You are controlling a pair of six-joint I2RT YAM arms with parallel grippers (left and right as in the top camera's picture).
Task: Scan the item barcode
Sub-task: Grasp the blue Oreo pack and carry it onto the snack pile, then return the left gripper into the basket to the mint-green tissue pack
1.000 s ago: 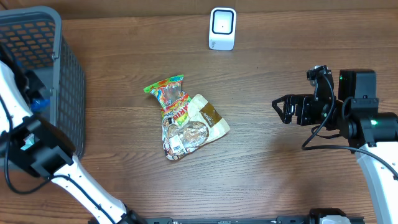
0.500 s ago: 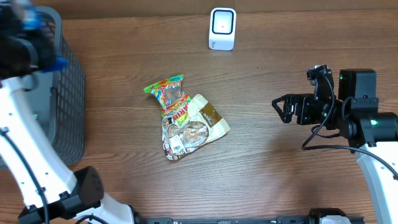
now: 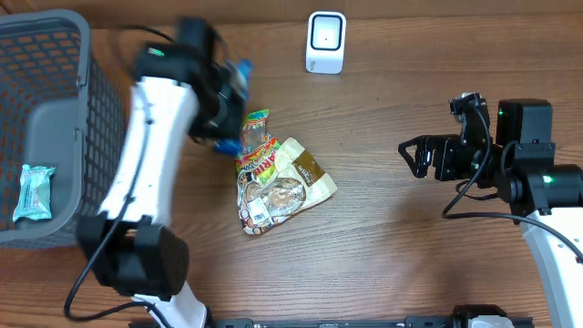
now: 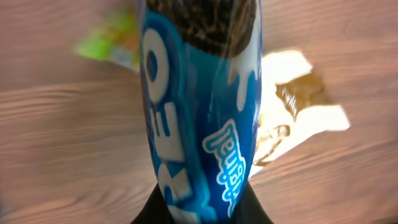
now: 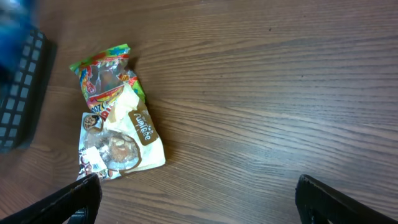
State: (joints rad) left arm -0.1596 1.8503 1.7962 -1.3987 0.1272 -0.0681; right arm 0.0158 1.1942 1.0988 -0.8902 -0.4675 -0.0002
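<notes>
The left gripper (image 3: 230, 91) is clenched on a blue cookie pack (image 4: 199, 106), holding it above the table (image 3: 410, 255) toward the far edge. The pack is left of the scanner (image 3: 326, 41) and over the top end of the snack bags (image 3: 273, 178) lying mid-table. The right gripper (image 3: 414, 159) hovers near the right edge, jaws spread wide and empty. A basket (image 3: 100, 109) at the left edge holds a pale blue packet (image 3: 34, 191).
</notes>
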